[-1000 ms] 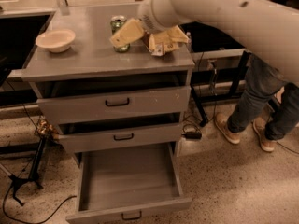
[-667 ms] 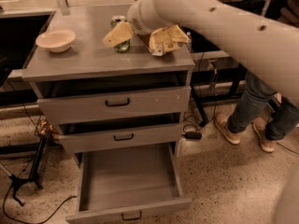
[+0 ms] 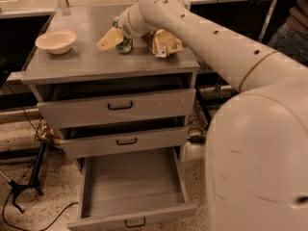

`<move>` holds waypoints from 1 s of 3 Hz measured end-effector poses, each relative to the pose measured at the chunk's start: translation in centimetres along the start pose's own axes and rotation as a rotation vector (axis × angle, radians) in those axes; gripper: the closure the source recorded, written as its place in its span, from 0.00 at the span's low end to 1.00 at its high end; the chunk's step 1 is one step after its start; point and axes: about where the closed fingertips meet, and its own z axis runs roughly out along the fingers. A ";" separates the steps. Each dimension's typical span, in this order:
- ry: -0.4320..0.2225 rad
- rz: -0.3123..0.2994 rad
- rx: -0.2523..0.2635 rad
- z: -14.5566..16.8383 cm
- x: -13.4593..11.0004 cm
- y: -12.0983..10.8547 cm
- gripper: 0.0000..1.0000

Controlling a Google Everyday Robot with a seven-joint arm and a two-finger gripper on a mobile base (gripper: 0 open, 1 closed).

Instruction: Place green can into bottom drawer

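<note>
the gripper [image 3: 111, 38] sits at the green can [image 3: 125, 46] on the cabinet top [image 3: 72, 64], its grip impossible to tell, so a loose hold could tip the can into the snack bag [image 3: 166, 42] or drop it short of the open bottom drawer [image 3: 132, 186].

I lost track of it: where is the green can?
Camera view: the green can sits on the cabinet top between the bowl and the snack bag, with the tool at it.
</note>
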 end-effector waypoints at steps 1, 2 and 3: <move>0.027 0.001 -0.013 3.1 0.5 -0.6 0.00; 0.062 0.015 -0.009 5.1 1.1 -1.8 0.00; 0.068 0.047 -0.018 5.7 1.5 -2.5 0.14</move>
